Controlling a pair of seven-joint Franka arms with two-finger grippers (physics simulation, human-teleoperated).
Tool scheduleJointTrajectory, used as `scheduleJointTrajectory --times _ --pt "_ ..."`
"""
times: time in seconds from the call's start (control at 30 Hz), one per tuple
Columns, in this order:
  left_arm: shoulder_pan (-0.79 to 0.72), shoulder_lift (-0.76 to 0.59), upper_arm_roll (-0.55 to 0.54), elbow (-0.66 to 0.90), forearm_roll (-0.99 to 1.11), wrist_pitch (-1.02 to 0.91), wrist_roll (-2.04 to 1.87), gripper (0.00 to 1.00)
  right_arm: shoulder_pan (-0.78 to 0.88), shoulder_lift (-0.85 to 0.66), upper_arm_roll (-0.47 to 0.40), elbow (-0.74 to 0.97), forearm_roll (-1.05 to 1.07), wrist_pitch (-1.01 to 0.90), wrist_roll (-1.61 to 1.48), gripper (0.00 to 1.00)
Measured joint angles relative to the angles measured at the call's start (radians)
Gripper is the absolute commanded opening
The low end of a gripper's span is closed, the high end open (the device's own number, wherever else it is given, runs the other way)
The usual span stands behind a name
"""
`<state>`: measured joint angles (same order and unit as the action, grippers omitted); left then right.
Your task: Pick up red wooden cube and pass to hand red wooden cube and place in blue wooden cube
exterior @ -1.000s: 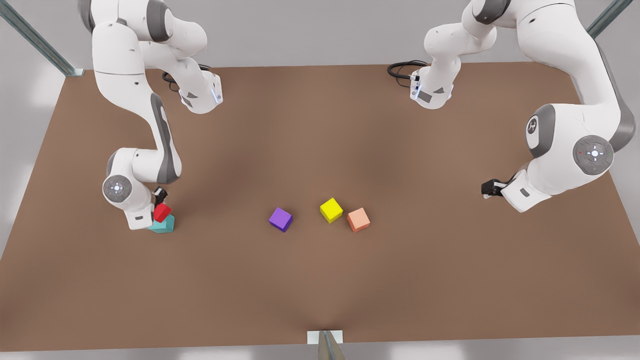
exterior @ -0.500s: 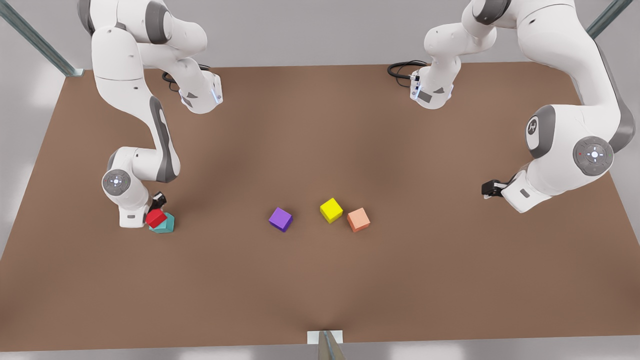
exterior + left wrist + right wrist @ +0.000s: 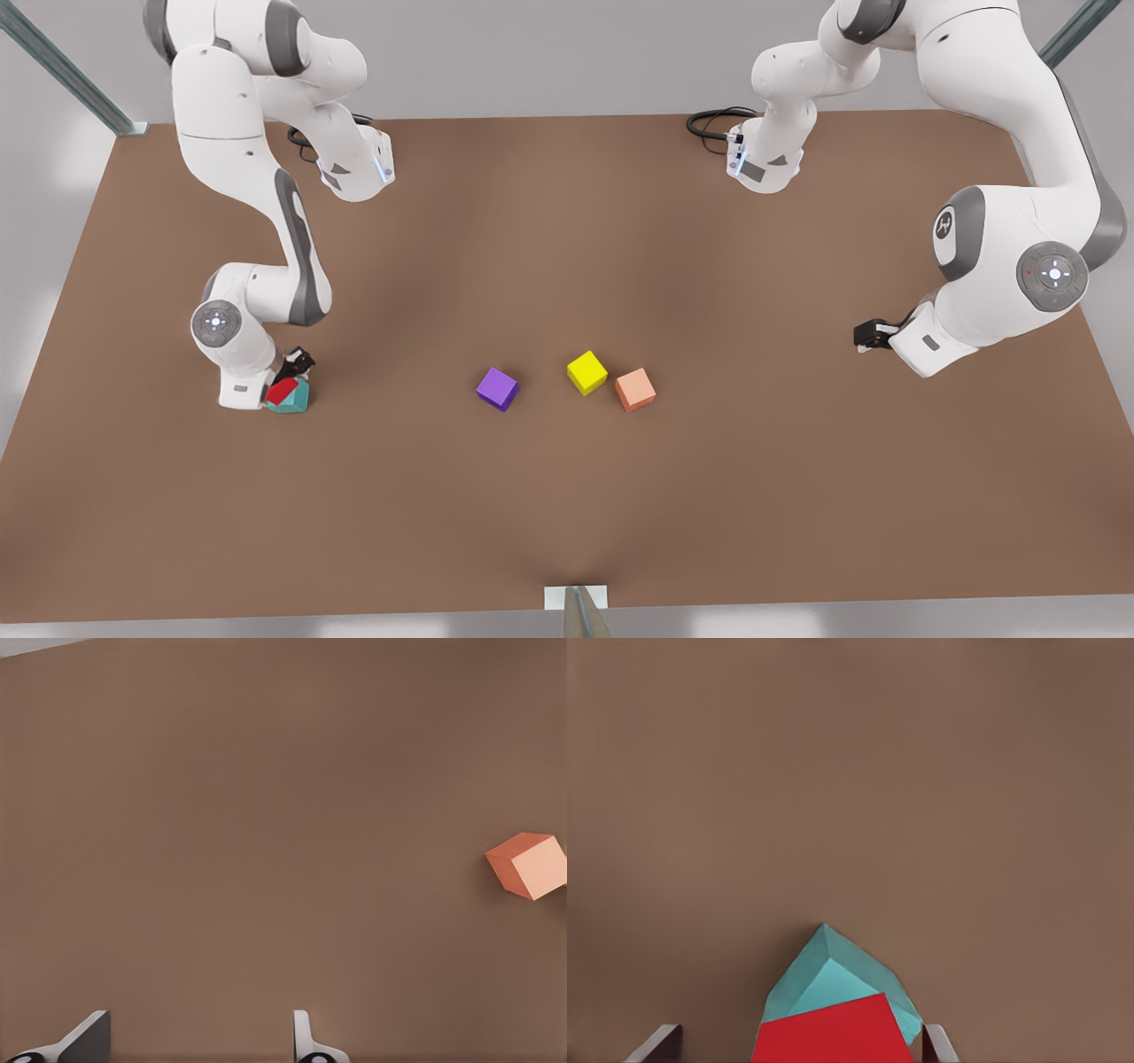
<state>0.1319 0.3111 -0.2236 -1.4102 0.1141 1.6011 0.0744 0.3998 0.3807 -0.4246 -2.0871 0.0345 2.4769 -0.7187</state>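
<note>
The red wooden cube [image 3: 282,390] is between the right gripper's open fingers, directly over and touching the blue wooden cube [image 3: 293,399]; the left gripper [image 3: 868,334] is being kept spread, waiting well apart.

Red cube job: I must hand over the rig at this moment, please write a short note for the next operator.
Right gripper: at the front view's left, low over the blue cube, fingers on either side of the red cube. It is open, not gripping the cube.
Left gripper: open, empty, waiting at the front view's right above the table.
Red cube: tilted, against the top of the blue cube.
Done: pickup and handover, judging by which arm is at the cube.
Left: seat the red cube flat on the blue one, lift away.
Purple, yellow and orange cubes sit mid-table.
</note>
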Motion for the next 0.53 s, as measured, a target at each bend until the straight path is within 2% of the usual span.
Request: scheduleJointTrajectory --times 0.07,0.13,0.27,0.3,0.37,0.4,0.47,0.53 --pt "0.0 0.0 0.0 0.0 -0.001 0.0 0.0 1.0 0.032 0.007 0.007 0.067 0.036 -0.025 0.01 1.0" --pt "0.0 0.0 0.0 0.0 -0.001 0.0 0.0 1.0 0.056 0.048 0.009 0.224 0.064 -0.101 0.031 1.0" --pt "0.0 0.0 0.0 0.0 -0.001 -0.001 -0.001 1.0 0.059 0.108 0.004 0.588 0.077 -0.438 0.135 1.0" --pt "0.0 0.0 0.0 0.0 -0.001 -0.001 -0.001 1.0 0.017 0.11 0.037 0.662 0.052 -0.528 0.163 1.0" --pt "0.0 0.0 0.0 0.0 -0.001 -0.001 -0.001 1.0 -0.192 -0.013 0.271 0.694 -0.027 -0.679 0.221 1.0" --pt "0.0 0.0 0.0 0.0 -0.001 -0.001 -0.001 1.0 -0.269 -0.082 0.338 0.673 -0.05 -0.741 0.249 1.0" --pt "0.0 0.0 0.0 0.0 -0.001 -0.001 -0.001 1.0 -0.364 -0.185 0.406 0.619 -0.071 -0.838 0.302 1.0" --pt "0.0 0.0 0.0 0.0 -0.001 -0.001 -0.001 1.0 -0.398 -0.24 0.425 0.584 -0.078 -0.907 0.35 1.0"
